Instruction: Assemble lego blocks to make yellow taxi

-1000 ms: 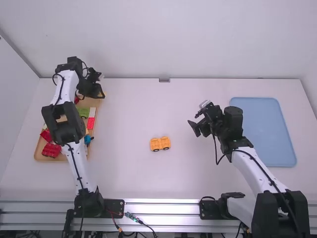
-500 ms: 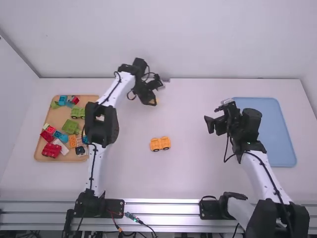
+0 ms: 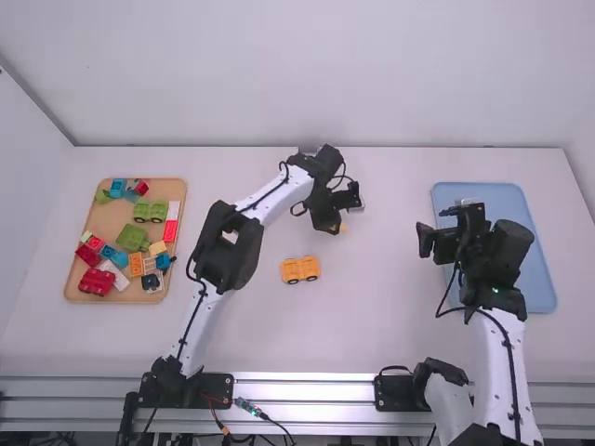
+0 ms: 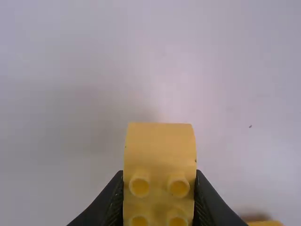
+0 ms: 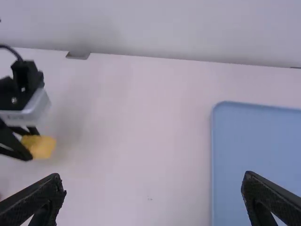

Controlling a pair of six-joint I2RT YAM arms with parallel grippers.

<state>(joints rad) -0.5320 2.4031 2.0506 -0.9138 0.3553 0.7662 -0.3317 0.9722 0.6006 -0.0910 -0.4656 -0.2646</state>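
Lego blocks for the yellow taxi were in two places. Near the middle of the white table (image 3: 372,316), an orange-yellow wheeled base (image 3: 300,270) stood with two dark wheels along its near side. Farther from the arm bases and a little to its right, the left gripper (image 3: 340,225) was clamped on a yellow block (image 4: 160,150), a finger pressed against each of two opposite sides. In the left wrist view, the yellow block had a smooth face at one end and round studs in pairs at the other, and a sliver of orange-yellow showed at the picture's lower edge.

The right gripper (image 3: 428,243) had its fingers well apart with nothing between them, and hung near the left edge of a blue tray (image 3: 502,192). Part of the right arm was in front of that tray.

On the left side of the table lay a wooden tray (image 3: 112,218) holding mixed pieces. Among them were a red wheeled piece (image 3: 97,282), a green wheeled piece (image 3: 147,211), a green block (image 3: 132,238), a pale orange block (image 3: 158,249) and a red-and-white strip (image 3: 172,223). Smaller blue and red pieces lay around these, some touching one another.
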